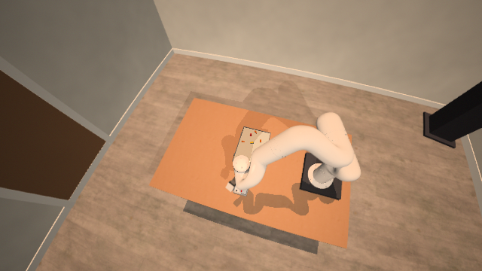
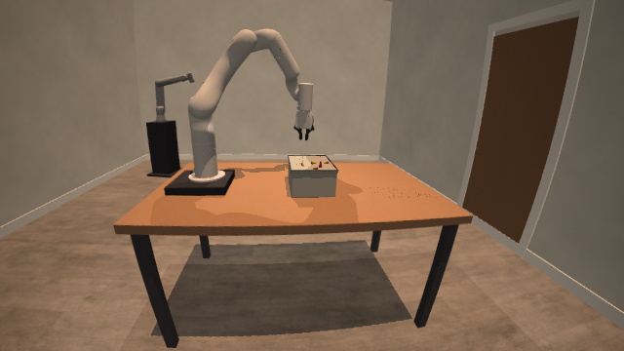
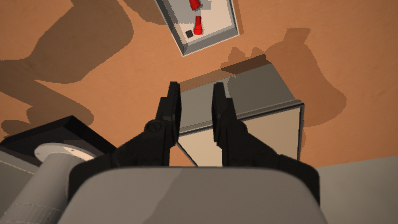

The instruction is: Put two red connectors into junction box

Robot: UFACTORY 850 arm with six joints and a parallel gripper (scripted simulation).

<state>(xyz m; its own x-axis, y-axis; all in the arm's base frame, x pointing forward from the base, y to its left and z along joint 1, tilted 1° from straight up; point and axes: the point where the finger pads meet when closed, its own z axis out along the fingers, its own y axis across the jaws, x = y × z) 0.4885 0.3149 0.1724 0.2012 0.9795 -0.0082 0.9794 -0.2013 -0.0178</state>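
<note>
My gripper (image 2: 303, 138) (image 3: 196, 95) is open partway, with nothing between its fingers, and hangs above the tool case (image 2: 314, 184) (image 3: 250, 95). The steel junction box (image 3: 212, 43) stands beside the case. Two red connectors lie inside it, one (image 3: 198, 26) near its corner and the other (image 3: 194, 4) cut by the top edge of the wrist view. The case hides the box in the exterior view. On the case lid lie a red connector (image 1: 251, 135) (image 2: 320, 165), a yellow one (image 1: 251, 142) (image 2: 313, 162) and several orange ones (image 1: 260, 141) (image 2: 302, 165).
The arm's black base plate (image 1: 306, 181) (image 2: 197, 189) stands on the orange table (image 1: 181, 158) (image 2: 253, 214). In the top view the arm reaches over part of the case. A black pedestal with another arm (image 2: 162, 146) stands on the floor behind.
</note>
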